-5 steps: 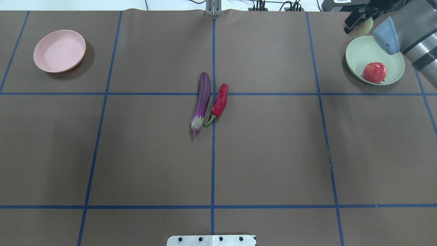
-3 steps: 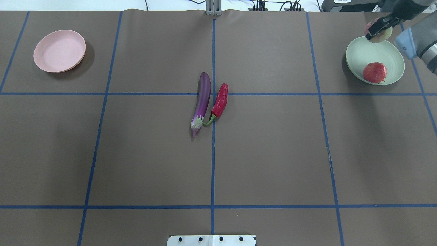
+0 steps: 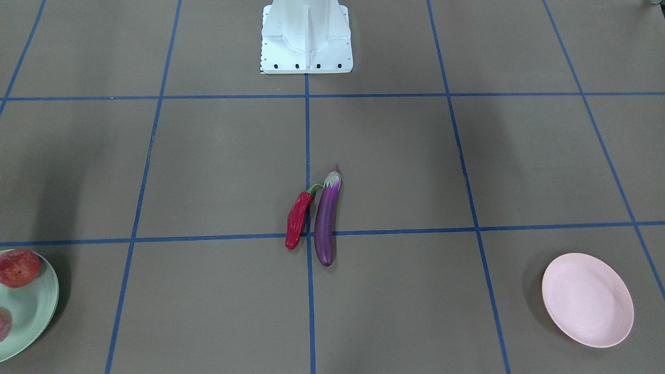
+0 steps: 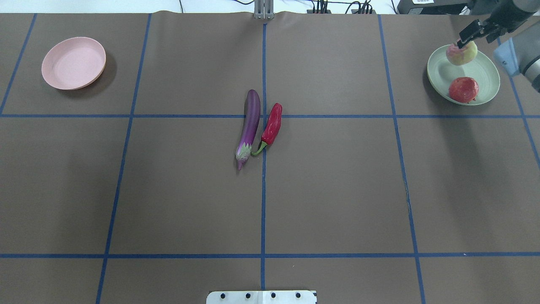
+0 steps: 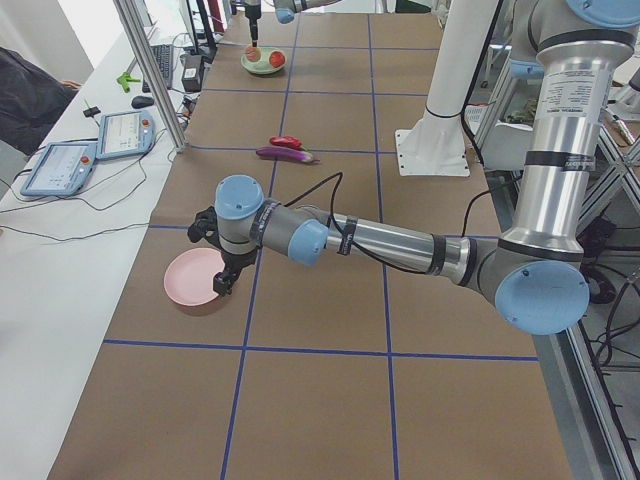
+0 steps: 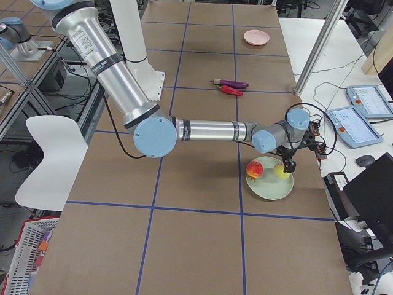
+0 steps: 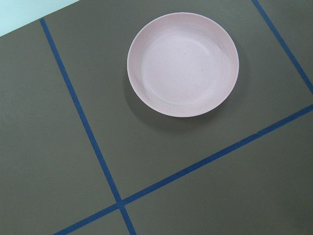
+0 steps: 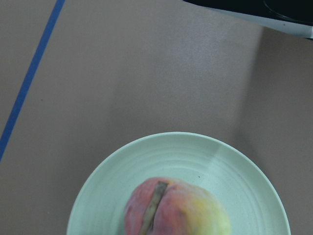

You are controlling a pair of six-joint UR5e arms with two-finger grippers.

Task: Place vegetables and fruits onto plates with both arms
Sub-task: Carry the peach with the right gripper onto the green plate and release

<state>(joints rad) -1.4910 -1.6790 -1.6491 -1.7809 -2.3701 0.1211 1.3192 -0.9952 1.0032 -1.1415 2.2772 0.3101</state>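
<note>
**Pink plate at the left, both fruits on the green plate at the right**

Pale pink is the first colour at the left side of the overhead view. The pink plate (image 4: 74, 63) lies there on the brown table (image 4: 337, 190), in the far left square of the blue tape grid. The left gripper (image 5: 225, 275) shows only in the side view from the left. It hangs low at the edge of this plate, and its jaws are apart. Its wrist camera looks down on the plate.

Near the middle of the table the two vegetables lie side by side, along the central blue line. The purple eggplant (image 4: 249, 126) is on the left, with its pale cap toward the robot. The red chili pepper (image 4: 271, 124) is just beside it on the right, and its green stem bends toward the eggplant's cap.

At the far right stands the mint green plate (image 4: 485, 69). The peach (image 4: 462, 54) rests on its far part and the red pomegranate (image 4: 463, 89) on its near part, a little apart. The right gripper (image 4: 476, 36) hovers just above the peach with its jaws apart and holds nothing.
</note>
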